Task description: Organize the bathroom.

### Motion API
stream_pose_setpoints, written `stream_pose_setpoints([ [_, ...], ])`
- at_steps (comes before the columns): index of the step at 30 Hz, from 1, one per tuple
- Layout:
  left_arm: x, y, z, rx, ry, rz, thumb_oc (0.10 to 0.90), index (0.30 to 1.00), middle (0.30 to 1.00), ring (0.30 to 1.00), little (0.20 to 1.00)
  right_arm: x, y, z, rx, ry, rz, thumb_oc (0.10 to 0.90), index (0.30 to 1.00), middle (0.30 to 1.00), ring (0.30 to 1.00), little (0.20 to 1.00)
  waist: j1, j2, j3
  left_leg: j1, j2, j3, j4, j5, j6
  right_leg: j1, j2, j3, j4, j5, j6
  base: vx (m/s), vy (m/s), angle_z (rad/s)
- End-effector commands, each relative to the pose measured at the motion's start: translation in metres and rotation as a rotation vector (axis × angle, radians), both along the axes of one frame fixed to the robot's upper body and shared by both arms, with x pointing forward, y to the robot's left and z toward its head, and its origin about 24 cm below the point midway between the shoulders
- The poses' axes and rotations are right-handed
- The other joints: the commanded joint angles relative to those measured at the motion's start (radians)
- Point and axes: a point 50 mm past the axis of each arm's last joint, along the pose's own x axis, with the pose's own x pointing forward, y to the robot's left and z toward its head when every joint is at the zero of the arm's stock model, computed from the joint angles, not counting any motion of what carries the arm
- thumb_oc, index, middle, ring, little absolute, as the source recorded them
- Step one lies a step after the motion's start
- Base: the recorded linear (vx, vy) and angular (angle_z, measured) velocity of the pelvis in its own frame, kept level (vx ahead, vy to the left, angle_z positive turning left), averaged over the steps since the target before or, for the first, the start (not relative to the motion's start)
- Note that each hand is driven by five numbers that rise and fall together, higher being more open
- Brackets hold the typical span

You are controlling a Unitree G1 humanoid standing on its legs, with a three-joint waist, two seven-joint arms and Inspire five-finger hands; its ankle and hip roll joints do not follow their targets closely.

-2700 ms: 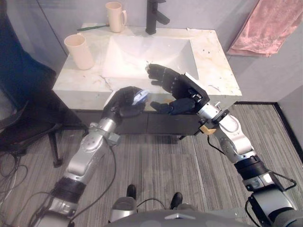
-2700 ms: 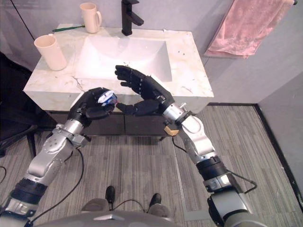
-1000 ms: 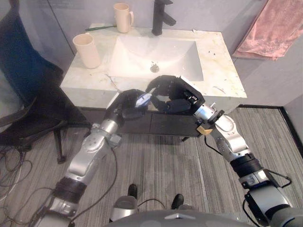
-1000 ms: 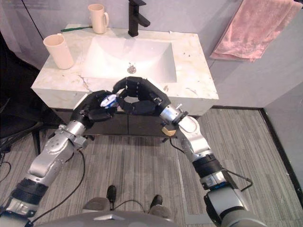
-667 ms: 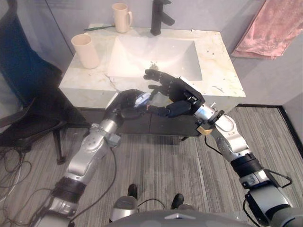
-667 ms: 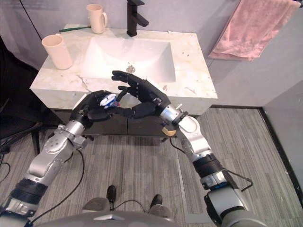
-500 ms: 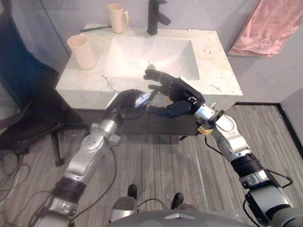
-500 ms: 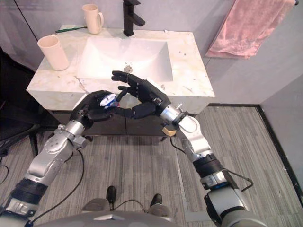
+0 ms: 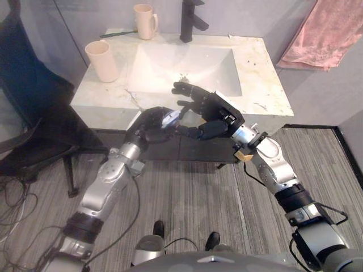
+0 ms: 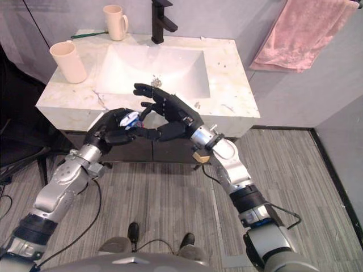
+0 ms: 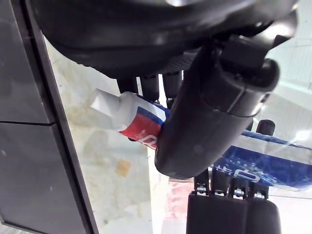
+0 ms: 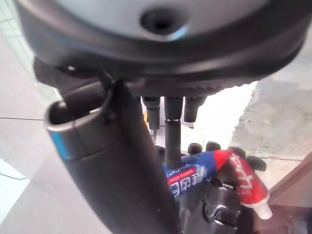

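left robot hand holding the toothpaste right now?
Yes: in the left wrist view the left robot hand has its thumb and fingers curled round the toothpaste tube.

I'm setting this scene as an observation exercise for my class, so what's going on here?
The robot stands before a marble sink counter. Its left hand is curled round a toothpaste tube, held in front of the counter's edge. Its right hand is open beside it, fingers spread, its thumb reaching toward the tube. Two cups and a green toothbrush sit at the counter's left, and a pink towel hangs on the right.
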Motion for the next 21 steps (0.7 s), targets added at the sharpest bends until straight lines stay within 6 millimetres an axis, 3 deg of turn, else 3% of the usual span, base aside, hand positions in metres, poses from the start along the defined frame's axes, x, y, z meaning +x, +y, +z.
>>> stream_pose_setpoints([
  [1,0.022,-0.034,0.055,-0.094,-0.252,-0.116,0.452,0.378,0.378,0.378,0.378,-0.003,0.015,0.071,0.145,-0.317,0.062,0.800,0.900,0.900,0.900,0.900,0.011,0.030,-0.102,0.055,-0.069,-0.013,0.074,-0.194,0.039,-0.054,0.011,0.013,0.197,-0.232,0.103,0.00,0.000,0.00],
  [14,0.022,-0.032,0.058,-0.095,-0.256,-0.098,0.456,0.385,0.385,0.385,0.385,-0.006,-0.011,0.084,0.262,-0.388,-0.057,0.800,0.900,0.900,0.900,0.900,-0.007,0.033,-0.103,0.058,-0.067,-0.003,0.073,-0.197,0.042,-0.057,0.019,0.032,0.198,-0.236,0.101,0.00,0.000,0.00],
  [21,0.022,-0.030,0.058,-0.094,-0.254,-0.091,0.460,0.389,0.389,0.389,0.389,-0.007,-0.008,0.076,0.233,-0.335,0.015,0.800,0.900,0.900,0.900,0.900,-0.011,0.032,-0.105,0.058,-0.068,-0.004,0.072,-0.196,0.042,-0.055,0.026,0.037,0.193,-0.237,0.099,0.00,-0.004,-0.02],
])
